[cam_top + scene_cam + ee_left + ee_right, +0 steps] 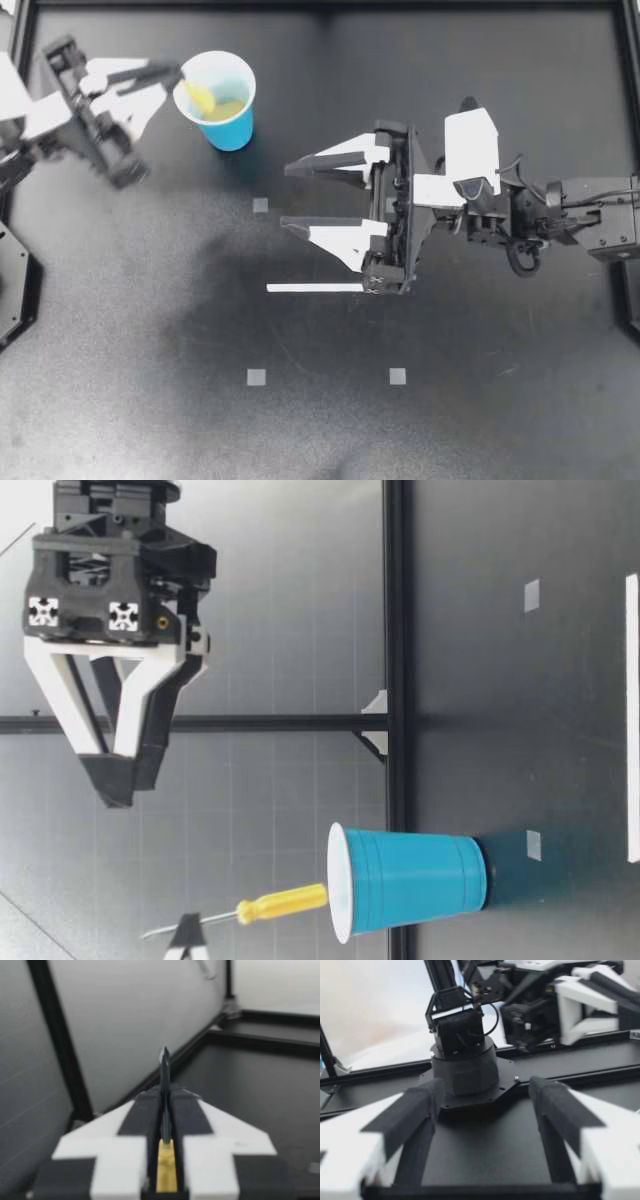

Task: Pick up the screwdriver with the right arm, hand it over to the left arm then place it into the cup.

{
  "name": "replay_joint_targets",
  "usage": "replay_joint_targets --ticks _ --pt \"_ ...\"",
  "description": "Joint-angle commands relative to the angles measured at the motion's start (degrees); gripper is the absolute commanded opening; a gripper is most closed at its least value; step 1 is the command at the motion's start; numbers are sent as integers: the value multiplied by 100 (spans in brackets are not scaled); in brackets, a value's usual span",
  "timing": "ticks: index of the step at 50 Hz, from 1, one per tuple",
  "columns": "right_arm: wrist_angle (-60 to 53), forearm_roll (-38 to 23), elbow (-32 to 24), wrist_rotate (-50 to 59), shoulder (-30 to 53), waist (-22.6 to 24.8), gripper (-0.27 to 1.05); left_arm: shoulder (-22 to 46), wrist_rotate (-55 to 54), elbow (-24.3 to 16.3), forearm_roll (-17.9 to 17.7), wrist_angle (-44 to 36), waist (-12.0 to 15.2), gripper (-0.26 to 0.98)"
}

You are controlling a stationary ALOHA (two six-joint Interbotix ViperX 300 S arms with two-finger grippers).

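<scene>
Dark matte tabletop (150, 400), framed by a black rail with grey wall panels behind, carries small grey squares (260, 205) and a white strip (315, 288). You're on the last step: your left gripper (174, 81) is pinched on the shaft of the screwdriver (200, 97), whose yellow handle is tilted down at the mouth of the blue cup (232, 130). Your right gripper (288, 197) hangs spread and empty mid-table. Next, I'd judge, ease the handle past the rim and let go gently, so the cup doesn't tip.

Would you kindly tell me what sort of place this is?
Likely a robotics lab bench: left gripper holding a screwdriver, right gripper, black framed table with tape squares.
</scene>
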Motion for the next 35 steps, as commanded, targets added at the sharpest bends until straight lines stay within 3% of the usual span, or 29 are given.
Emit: replay_joint_targets --ticks 1,13,20,35 --pt "-62 9 -53 9 -185 -18 69 202 9 -202 -9 -158 123 5" --pt "-62 9 -35 9 -185 -18 69 773 -114 -387 -185 -149 360 6" --pt "-62 0 -26 26 -176 9 69 896 -97 -396 -334 -176 360 11" --pt "-62 9 -26 26 -158 9 69 791 -220 -396 -334 -123 360 51"
